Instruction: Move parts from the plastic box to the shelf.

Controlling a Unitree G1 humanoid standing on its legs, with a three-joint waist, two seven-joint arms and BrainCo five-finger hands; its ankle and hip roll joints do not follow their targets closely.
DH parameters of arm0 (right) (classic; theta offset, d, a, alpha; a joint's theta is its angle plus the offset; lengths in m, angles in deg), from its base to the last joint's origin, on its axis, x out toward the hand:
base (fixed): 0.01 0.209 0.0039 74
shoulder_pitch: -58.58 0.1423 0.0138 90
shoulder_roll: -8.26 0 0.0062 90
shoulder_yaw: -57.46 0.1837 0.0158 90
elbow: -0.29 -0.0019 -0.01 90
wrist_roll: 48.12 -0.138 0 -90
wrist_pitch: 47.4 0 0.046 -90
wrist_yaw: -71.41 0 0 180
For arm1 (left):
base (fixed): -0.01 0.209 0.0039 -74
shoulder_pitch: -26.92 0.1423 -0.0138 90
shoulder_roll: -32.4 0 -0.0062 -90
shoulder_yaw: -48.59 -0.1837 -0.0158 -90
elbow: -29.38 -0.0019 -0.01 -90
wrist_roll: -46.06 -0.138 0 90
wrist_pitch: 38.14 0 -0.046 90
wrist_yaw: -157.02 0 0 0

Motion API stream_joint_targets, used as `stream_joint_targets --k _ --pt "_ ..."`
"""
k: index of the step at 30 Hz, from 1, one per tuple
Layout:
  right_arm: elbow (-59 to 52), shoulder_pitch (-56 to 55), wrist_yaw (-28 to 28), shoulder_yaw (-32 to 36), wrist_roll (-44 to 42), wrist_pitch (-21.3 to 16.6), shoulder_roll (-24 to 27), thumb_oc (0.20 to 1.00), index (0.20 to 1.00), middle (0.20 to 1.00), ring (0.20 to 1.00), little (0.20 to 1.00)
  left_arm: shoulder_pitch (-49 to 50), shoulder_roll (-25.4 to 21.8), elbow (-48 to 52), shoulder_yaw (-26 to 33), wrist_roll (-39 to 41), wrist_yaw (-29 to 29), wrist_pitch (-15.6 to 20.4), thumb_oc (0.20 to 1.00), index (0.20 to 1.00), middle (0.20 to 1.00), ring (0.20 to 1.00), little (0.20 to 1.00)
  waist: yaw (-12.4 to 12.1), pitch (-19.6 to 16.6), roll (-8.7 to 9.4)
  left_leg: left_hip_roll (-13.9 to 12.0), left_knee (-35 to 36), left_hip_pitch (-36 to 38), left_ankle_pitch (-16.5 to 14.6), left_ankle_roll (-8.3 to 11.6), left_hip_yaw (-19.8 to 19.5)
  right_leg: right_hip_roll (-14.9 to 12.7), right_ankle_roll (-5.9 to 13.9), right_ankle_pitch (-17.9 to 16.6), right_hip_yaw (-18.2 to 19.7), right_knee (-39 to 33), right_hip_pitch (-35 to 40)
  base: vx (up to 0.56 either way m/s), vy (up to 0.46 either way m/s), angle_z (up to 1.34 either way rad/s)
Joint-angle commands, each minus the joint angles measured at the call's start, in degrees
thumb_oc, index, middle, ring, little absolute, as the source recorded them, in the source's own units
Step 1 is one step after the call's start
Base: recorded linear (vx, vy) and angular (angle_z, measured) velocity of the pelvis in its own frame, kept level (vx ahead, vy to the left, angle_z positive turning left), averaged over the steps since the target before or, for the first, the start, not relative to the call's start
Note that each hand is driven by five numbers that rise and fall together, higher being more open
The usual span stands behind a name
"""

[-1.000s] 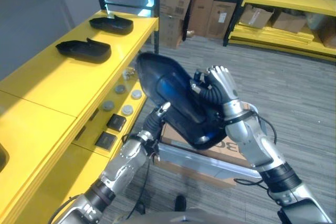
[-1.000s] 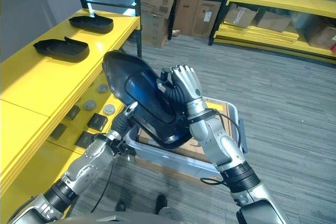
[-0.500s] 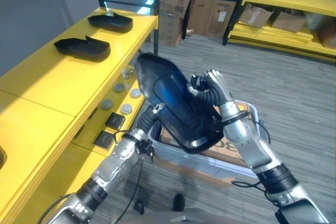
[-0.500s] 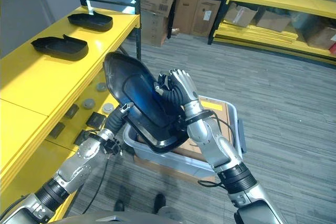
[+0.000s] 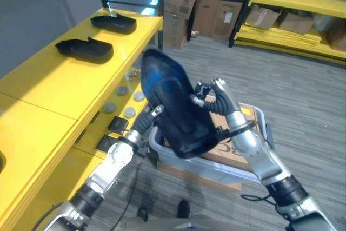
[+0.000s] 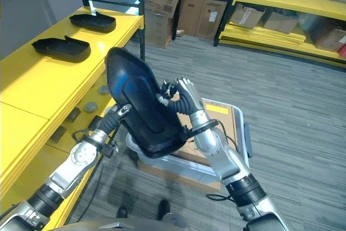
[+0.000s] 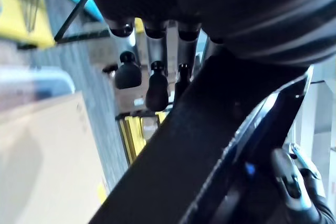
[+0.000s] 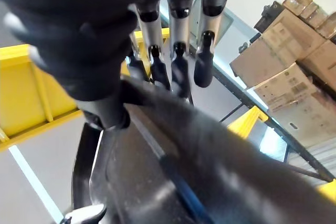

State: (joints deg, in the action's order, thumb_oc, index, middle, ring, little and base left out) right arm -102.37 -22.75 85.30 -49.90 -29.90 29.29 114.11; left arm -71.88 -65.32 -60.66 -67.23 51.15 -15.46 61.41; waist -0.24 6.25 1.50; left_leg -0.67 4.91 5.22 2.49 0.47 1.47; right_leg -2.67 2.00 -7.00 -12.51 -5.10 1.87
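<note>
Moved: black part tilted more upright, centre frame, above plastic box.
Left hand: fingers curled, under part.
Right hand: fingers curled on part's edge.
Shelf: left.

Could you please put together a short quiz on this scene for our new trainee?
1. True or false: the large black part already lies on the yellow shelf.
2. How many black parts lie on the shelf top?
3. What sits below the held part: A) plastic box, B) a chair?

Key: 1. False: the left hand and right hand hold it in the air. 2. Three. 3. A.
</note>
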Motion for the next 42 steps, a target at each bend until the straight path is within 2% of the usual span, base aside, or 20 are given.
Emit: stream_joint_targets --k 1,6,10,17,20,21,22,25,26,28,29,30,31,32,34,35,36,40,41,42 --pt "-8.16 -1.55 1.56 3.64 -4.68 -7.16 -1.72 1.000 1.000 1.000 1.000 1.000 -1.37 -3.01 0.48 4.80 -13.10 6.44 4.61 0.200 0.200 0.200 0.200 0.200 -0.35 -1.01 0.80 -4.91 -0.23 0.49 -5.06 2.69 0.87 -4.18 4.58 9.85 -1.45 1.61 3.87 0.00 0.000 0.00" --pt "-7.35 -8.16 2.11 8.65 -5.70 -7.52 -2.60 1.000 1.000 1.000 1.000 1.000 2.71 -5.91 1.71 10.31 -24.20 11.63 5.77 0.200 0.200 0.200 0.200 0.200 -0.01 -1.38 0.90 -5.11 -0.08 0.90 -5.72 2.89 1.02 -3.95 4.77 10.31 -1.32 1.42 4.18 0.01 -0.003 0.00" --pt "-5.90 -11.77 2.14 11.45 -5.64 -7.47 -3.13 1.000 1.000 1.000 1.000 1.000 6.05 -6.61 2.48 14.65 -28.65 14.56 6.19 0.200 0.200 0.200 0.200 0.200 0.15 -1.38 0.90 -5.08 -0.05 1.01 -5.87 2.88 1.07 -3.97 4.89 10.23 -1.11 1.42 4.03 0.00 0.000 0.00" --pt "-3.68 -12.20 -0.74 10.83 -10.37 -7.56 -5.28 1.000 1.000 1.000 1.000 1.000 12.81 -6.23 6.42 23.30 -27.60 17.61 6.60 0.200 0.200 0.200 0.200 0.200 -1.11 -0.99 0.80 -5.02 -0.29 0.69 -5.72 2.83 0.86 -3.97 4.87 10.36 -0.81 2.11 3.35 0.00 -0.009 -0.06" --pt "-2.86 -10.69 -2.69 8.53 -13.31 -7.84 -5.78 1.000 1.000 1.000 1.000 1.000 15.20 -4.69 10.82 27.24 -23.11 18.10 7.94 0.200 0.200 0.200 0.200 0.200 -3.04 -0.04 0.71 -5.51 -1.67 -0.17 -5.88 3.53 -1.24 -3.92 4.19 11.65 -2.48 2.85 4.17 0.00 -0.065 0.05" --pt "-2.80 -10.59 -2.70 8.50 -13.34 -7.88 -5.76 1.000 1.000 1.000 1.000 1.000 15.29 -4.67 11.04 27.38 -23.01 17.96 7.86 0.200 0.200 0.200 0.200 0.200 -2.84 -0.01 0.75 -5.41 -1.80 -0.47 -5.64 3.49 -1.42 -4.02 4.17 11.41 -2.64 2.82 4.05 0.02 -0.123 0.56" --pt "-2.20 -8.67 -3.72 7.38 -14.93 -8.27 -5.55 1.000 1.000 1.000 1.000 1.000 15.44 -4.20 14.27 29.73 -21.06 18.87 8.61 0.200 0.200 0.200 0.200 0.200 -5.19 0.90 0.79 -5.44 -4.44 -2.99 -5.56 4.49 -4.50 -4.21 3.45 12.06 -5.76 2.67 5.00 -0.04 -0.127 0.75" --pt "-0.96 -5.88 -4.03 6.59 -16.28 -8.56 -4.69 1.000 1.000 1.000 1.000 1.000 13.95 -3.49 18.19 31.79 -19.43 20.92 9.60 0.200 0.200 0.200 0.200 0.200 -9.44 2.71 0.26 -4.94 -7.52 -7.90 -3.95 6.90 -10.42 -4.35 2.30 13.65 -12.16 2.73 6.79 -0.06 -0.155 0.99" --pt "-0.51 -5.40 -4.31 6.37 -16.82 -8.55 -4.58 1.000 1.000 1.000 1.000 1.000 13.73 -3.24 18.85 32.09 -19.26 21.03 9.64 0.200 0.200 0.200 0.200 0.200 -10.16 2.76 -0.03 -4.77 -7.34 -8.83 -3.47 7.25 -12.31 -4.27 2.07 13.93 -14.11 2.63 7.26 -0.03 -0.083 1.76" --pt "-0.38 -5.29 -4.33 6.35 -16.87 -8.63 -4.54 1.000 1.000 1.000 1.000 1.000 13.79 -3.19 19.00 32.15 -19.24 20.96 9.55 0.200 0.200 0.200 0.200 0.200 -9.65 2.79 -0.10 -4.74 -7.37 -8.97 -3.43 7.34 -12.84 -4.17 2.03 14.01 -14.64 2.58 7.44 0.01 -0.067 2.03" --pt "0.61 -4.60 -5.11 5.95 -17.73 -8.56 -4.22 1.000 1.000 1.000 1.000 1.000 13.78 -2.32 20.55 32.79 -18.52 21.46 9.97 0.200 0.200 0.200 0.200 0.200 -12.00 2.57 -0.74 -4.78 -6.07 -9.65 -2.59 8.14 -16.10 -3.47 1.30 15.05 -18.57 2.09 9.10 0.09 -0.152 1.22" --pt "1.11 -4.73 -5.15 6.13 -17.53 -8.53 -3.82 1.000 1.000 1.000 1.000 1.000 13.64 -1.73 20.73 32.90 -17.68 21.61 10.27 0.200 0.200 0.200 0.200 0.200 -12.14 2.44 -0.74 -5.45 -5.29 -9.89 -2.64 8.90 -16.37 -2.88 0.92 16.91 -19.51 1.84 10.24 0.06 -0.080 0.61" --pt "1.69 -4.21 -4.75 6.47 -17.19 -8.49 -3.01 1.000 1.000 1.000 1.000 1.000 13.47 -0.88 21.59 32.45 -16.66 21.93 10.87 0.200 0.200 0.200 0.200 0.200 -12.18 2.98 -0.82 -6.64 -5.08 -11.29 -1.19 9.09 -12.46 -3.55 1.05 17.09 -23.07 1.86 10.45 0.04 0.072 1.25" --pt "2.09 -3.69 -4.48 6.37 -17.15 -8.52 -2.85 1.000 1.000 1.000 1.000 1.000 13.55 -0.60 22.19 32.38 -16.52 22.02 11.08 0.200 0.200 0.200 0.200 0.200 -11.59 3.11 -0.60 -7.64 -5.21 -12.38 0.08 9.00 -6.47 -4.23 1.47 16.81 -24.99 1.97 10.49 -0.06 0.194 1.97" --pt "1.67 -3.16 -4.07 6.05 -16.60 -8.48 -2.99 1.000 1.000 1.000 1.000 1.000 13.94 -0.91 23.30 32.42 -16.71 22.01 11.33 0.200 0.200 0.200 0.200 0.200 -10.24 2.69 -0.31 -11.20 -4.87 -12.24 1.23 7.44 7.09 -5.37 2.05 15.90 -27.59 2.56 10.03 -0.04 0.192 1.98" --pt "1.40 -3.15 -3.75 6.06 -16.30 -8.39 -3.31 1.000 1.000 1.000 1.000 1.000 13.98 -1.14 23.53 32.38 -16.59 22.34 11.38 0.200 0.200 0.200 0.200 0.200 -9.80 2.19 -0.37 -12.73 -4.73 -11.75 1.77 7.09 12.31 -5.82 2.09 15.63 -28.81 2.75 10.03 0.05 0.256 1.23" --pt "0.67 -3.61 -3.54 5.90 -16.39 -7.95 -4.23 1.000 1.000 1.000 1.000 1.000 14.35 -1.17 23.68 32.65 -15.74 22.92 11.42 0.200 0.200 0.200 0.200 0.200 -10.26 1.22 -0.64 -12.59 -4.12 -11.14 1.80 6.95 14.27 -6.56 2.32 15.16 -29.27 2.83 10.21 0.07 0.194 0.86" --pt "-0.02 -4.26 -4.04 5.62 -16.50 -7.36 -5.39 1.000 1.000 1.000 1.000 1.000 14.90 -1.45 24.49 33.56 -15.80 23.19 11.66 0.200 0.200 0.200 0.200 0.200 -10.47 0.19 -0.50 -10.77 -3.47 -10.50 0.28 6.17 12.85 -8.35 3.24 14.42 -29.09 3.18 10.21 0.11 0.197 0.39" --pt "0.50 -3.83 -4.24 5.11 -16.59 -7.21 -5.87 1.000 1.000 1.000 1.000 1.000 14.30 -1.83 24.72 33.66 -16.16 23.22 11.75 0.200 0.200 0.200 0.200 0.200 -10.80 0.15 -0.32 -10.05 -4.56 -10.84 -0.18 5.71 12.61 -9.57 3.59 14.14 -29.41 3.66 10.35 0.15 0.342 0.20" --pt "0.59 -3.23 -5.06 4.12 -17.16 -7.17 -6.85 1.000 1.000 1.000 1.000 1.000 12.86 -2.24 27.04 33.24 -13.06 21.32 13.45 0.200 0.200 0.200 0.200 0.200 -10.96 -0.17 0.30 -7.90 -6.40 -11.29 -2.36 4.11 12.68 -12.31 4.47 13.40 -29.68 5.64 10.70 0.14 0.331 0.15"
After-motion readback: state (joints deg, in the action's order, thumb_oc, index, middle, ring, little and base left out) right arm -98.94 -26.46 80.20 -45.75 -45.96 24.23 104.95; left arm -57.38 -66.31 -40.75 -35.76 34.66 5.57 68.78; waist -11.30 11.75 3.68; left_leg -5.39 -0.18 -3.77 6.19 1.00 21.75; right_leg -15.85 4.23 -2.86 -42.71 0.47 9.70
